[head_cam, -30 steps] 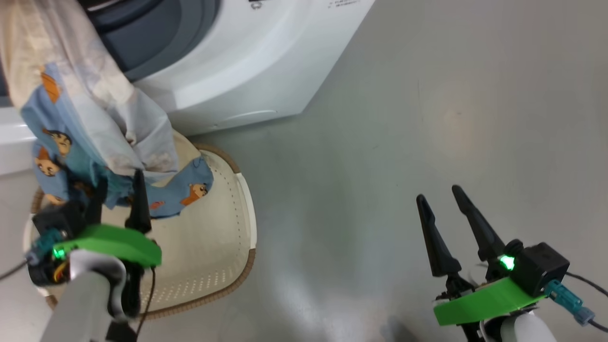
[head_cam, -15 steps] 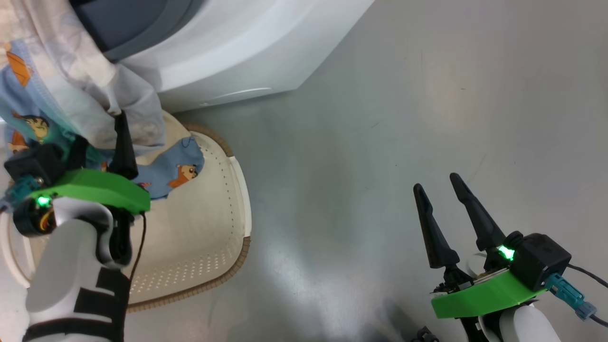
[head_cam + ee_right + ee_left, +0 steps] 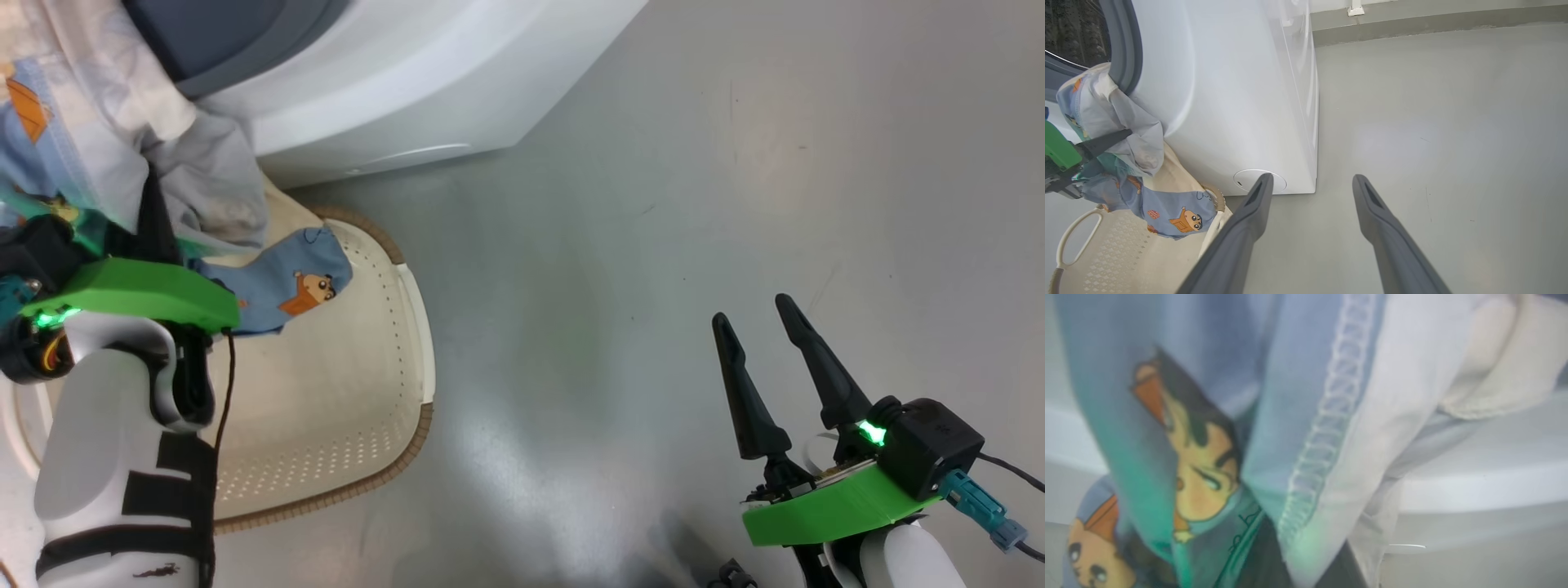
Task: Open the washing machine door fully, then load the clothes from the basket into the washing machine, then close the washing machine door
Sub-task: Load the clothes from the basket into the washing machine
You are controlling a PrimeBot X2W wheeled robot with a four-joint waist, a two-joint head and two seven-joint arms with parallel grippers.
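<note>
The clothes (image 3: 98, 147), light blue bear-print fabric and white cloth, hang from the rim of the washing machine (image 3: 408, 82) opening down into the basket (image 3: 412, 327). My left gripper (image 3: 122, 204) is buried in the hanging bundle, jaws shut on the clothes (image 3: 1306, 416), which crowd the left wrist view. In the right wrist view the left gripper (image 3: 1106, 159) pinches the bundle below the grey gasket (image 3: 1124, 41). A bear-print tail (image 3: 1180, 216) rests in the basket (image 3: 1077, 228). My right gripper (image 3: 753, 313) hovers open over the floor, holding nothing. The washing machine door is out of view.
Grey floor (image 3: 653, 204) spreads to the right of the machine and basket. The steel drum (image 3: 1073, 28) shows behind the gasket. A round filter cover (image 3: 1259, 181) sits low on the machine's front. A wall base (image 3: 1433, 20) runs along the far side.
My left gripper has pushed up into the hanging clothes toward the machine and closed on them. The cloth tail has lifted slightly in the basket. The right arm has stayed put.
</note>
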